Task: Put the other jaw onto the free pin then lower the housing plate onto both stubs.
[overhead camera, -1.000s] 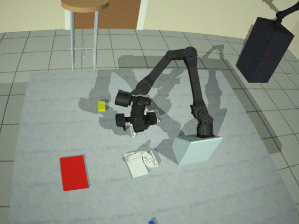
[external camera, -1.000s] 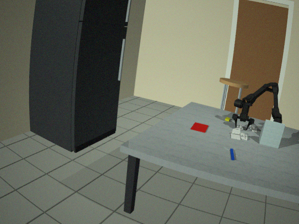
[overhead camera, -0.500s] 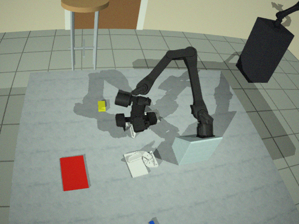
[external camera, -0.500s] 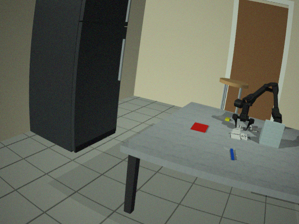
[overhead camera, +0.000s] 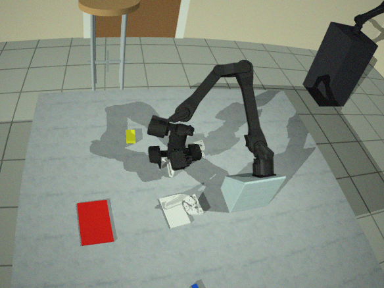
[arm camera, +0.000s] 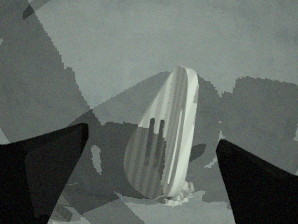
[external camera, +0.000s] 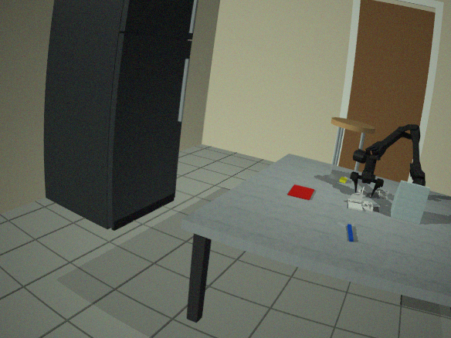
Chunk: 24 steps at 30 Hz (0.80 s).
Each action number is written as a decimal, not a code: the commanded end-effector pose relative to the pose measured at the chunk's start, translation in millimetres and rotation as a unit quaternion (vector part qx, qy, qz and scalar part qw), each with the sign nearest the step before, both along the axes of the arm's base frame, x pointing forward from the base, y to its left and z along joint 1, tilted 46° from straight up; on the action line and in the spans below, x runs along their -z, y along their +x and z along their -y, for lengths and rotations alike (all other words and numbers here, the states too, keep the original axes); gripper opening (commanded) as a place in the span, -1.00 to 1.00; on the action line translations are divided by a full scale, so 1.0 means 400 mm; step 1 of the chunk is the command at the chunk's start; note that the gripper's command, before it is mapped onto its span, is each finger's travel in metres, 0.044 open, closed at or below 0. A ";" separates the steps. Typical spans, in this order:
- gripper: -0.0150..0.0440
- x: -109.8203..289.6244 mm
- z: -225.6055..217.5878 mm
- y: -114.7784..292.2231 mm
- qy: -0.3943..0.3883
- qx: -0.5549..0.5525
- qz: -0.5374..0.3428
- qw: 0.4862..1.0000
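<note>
My gripper (external camera: 364, 194) (arm camera: 154, 139) is open and empty, pointing down above the loose jaw. The loose jaw (overhead camera: 170, 170) (arm camera: 174, 107) is a white, teardrop-shaped piece standing up between the spread fingers in the wrist view, with small tooth-like bits at its lower end. The white base (overhead camera: 178, 218) (external camera: 354, 204) lies nearer the front of the table. The fitted jaw (overhead camera: 174, 200) lies over its back part; the pins are too small to make out. Another white piece (overhead camera: 201, 144), seemingly the housing plate, lies partly hidden behind my gripper in the top view.
A yellow block (overhead camera: 130, 136) (external camera: 343, 180) lies left of the arm. A red sheet (overhead camera: 95, 222) (external camera: 301, 192) lies left of the base. A blue bar (external camera: 350, 232) is at the front. The pale arm stand (overhead camera: 254, 194) (external camera: 410, 202) is to the right.
</note>
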<state>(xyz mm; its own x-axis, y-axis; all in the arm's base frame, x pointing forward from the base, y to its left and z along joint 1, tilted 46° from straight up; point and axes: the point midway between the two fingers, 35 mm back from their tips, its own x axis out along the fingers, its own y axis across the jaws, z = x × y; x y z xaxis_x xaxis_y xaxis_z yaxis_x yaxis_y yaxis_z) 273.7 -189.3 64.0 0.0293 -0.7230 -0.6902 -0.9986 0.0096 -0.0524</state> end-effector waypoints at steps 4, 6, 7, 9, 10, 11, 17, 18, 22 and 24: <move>1.00 0.004 -0.001 -0.001 0.002 0.000 -0.002 1.000; 1.00 0.004 -0.001 -0.001 0.002 0.000 -0.002 1.000; 1.00 0.004 -0.001 -0.001 0.002 0.000 -0.002 1.000; 1.00 0.004 -0.001 -0.001 0.002 0.000 -0.002 1.000; 1.00 0.004 -0.001 -0.001 0.002 0.000 -0.002 1.000; 1.00 0.004 -0.001 -0.001 0.002 0.000 -0.002 1.000; 1.00 0.004 -0.001 -0.001 0.002 0.000 -0.002 1.000; 1.00 0.004 -0.001 -0.001 0.002 0.000 -0.002 1.000; 0.82 0.000 0.000 0.000 0.000 0.000 0.000 1.000; 0.64 0.000 0.000 0.000 0.000 0.000 0.000 1.000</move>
